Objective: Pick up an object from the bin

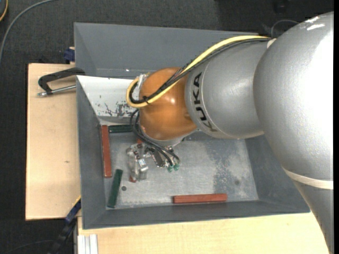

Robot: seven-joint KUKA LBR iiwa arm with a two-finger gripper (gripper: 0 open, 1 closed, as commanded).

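Bin [159,46]: grey sheet metal, matt; floor worn and mottled, back-left wall catching a pale glare with dark scratch flecks. Arm [238,89]: smooth grey casing, soft satin sheen. Orange cover [161,110] at the wrist: glossy, hard-looking. Yellow cable [212,49]: smooth sheath. Pincer [139,167]: bare bright metal. Red-brown bar [199,198] by the front wall and dark green bar [114,188] at the left: flat matt, no shine
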